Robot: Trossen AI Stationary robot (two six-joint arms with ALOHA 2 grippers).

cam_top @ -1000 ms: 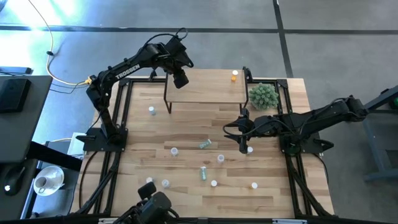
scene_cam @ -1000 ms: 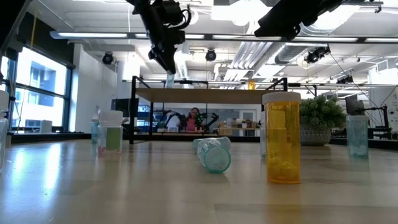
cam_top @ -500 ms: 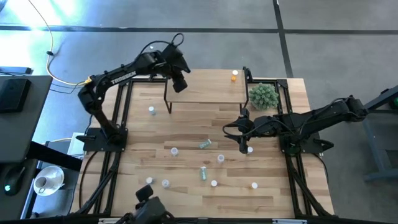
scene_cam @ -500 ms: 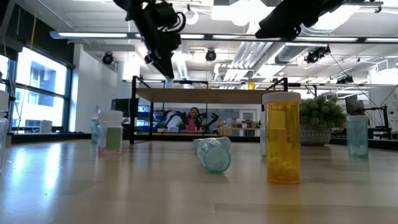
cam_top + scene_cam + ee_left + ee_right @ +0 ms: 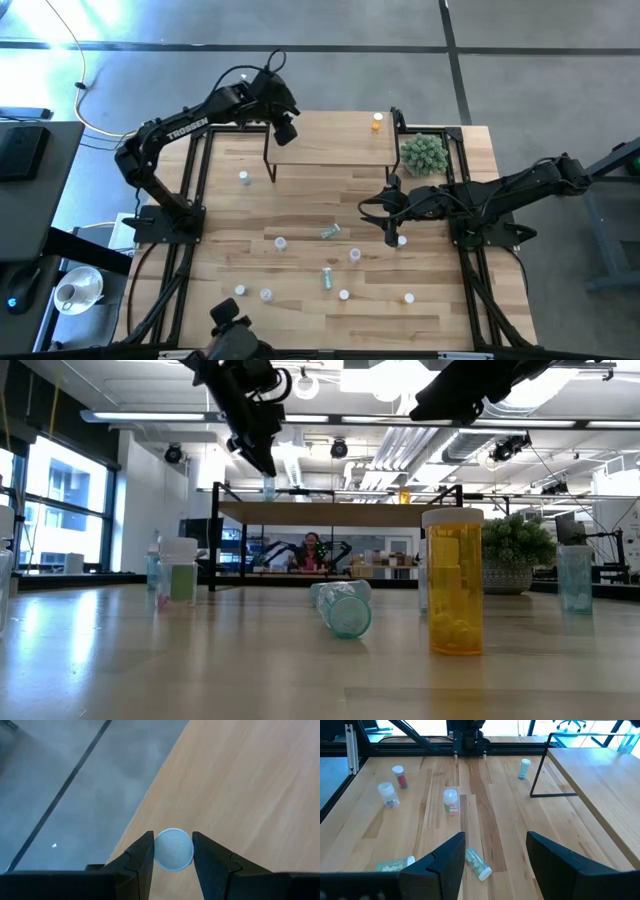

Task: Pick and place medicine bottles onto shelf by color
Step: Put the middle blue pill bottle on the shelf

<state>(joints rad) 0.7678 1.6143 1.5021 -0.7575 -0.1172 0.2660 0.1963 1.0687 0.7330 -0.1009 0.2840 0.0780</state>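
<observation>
Gripping a small white-capped blue medicine bottle (image 5: 173, 849) between its fingers, the left claw (image 5: 284, 131) hangs over the far left corner of the light-wood shelf on black legs (image 5: 330, 148). Released this close to the edge, the bottle could tip or roll off. The right claw (image 5: 392, 236) waits open above the plank table (image 5: 300, 270), over scattered bottles.

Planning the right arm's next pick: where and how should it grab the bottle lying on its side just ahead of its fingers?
Grip the lying bottle across its cylindrical body, coming straight down with the right gripper turned so its fingers straddle the long axis; end-on it would probably roll or slip at the cap.
</observation>
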